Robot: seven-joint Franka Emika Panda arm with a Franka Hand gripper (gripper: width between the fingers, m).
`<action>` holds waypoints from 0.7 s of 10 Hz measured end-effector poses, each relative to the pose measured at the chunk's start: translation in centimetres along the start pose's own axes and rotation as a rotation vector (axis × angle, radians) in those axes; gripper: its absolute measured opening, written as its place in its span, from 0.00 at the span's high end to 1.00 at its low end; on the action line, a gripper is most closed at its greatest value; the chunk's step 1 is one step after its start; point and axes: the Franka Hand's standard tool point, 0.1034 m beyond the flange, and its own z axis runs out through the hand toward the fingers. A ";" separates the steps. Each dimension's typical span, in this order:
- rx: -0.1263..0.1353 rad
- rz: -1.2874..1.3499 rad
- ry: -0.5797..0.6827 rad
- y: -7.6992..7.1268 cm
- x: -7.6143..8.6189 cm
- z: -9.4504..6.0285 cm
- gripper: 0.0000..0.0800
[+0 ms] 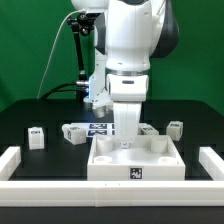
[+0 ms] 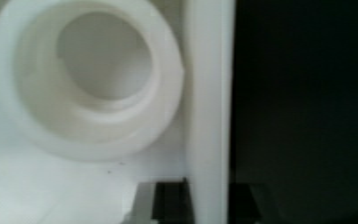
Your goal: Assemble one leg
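My gripper [image 1: 127, 122] is low over the far side of the large white moulded tray-like piece [image 1: 110, 165] in the middle of the table. It appears shut on the thin far wall of the tray. In the wrist view the wall is a white strip [image 2: 206, 100] between two dark fingers [image 2: 167, 205], and my gripper [image 2: 208, 205] sits beside a round socket [image 2: 96, 60] of the tray.
Loose legs lie on the black table at the exterior view's left [image 1: 36, 136], [image 1: 73, 132] and right [image 1: 175, 128]. The marker board [image 1: 100, 128] lies behind the tray. White border walls run along the left [image 1: 10, 160], right [image 1: 212, 160] and front [image 1: 60, 195].
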 end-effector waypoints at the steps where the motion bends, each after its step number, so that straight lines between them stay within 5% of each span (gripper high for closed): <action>1: -0.001 0.000 0.000 0.0 0.0 0.0 0.92; 5: -0.003 0.000 0.000 0.1 0.0 0.0 0.92; 7: -0.022 -0.027 0.010 1.8 1.5 -0.2 0.92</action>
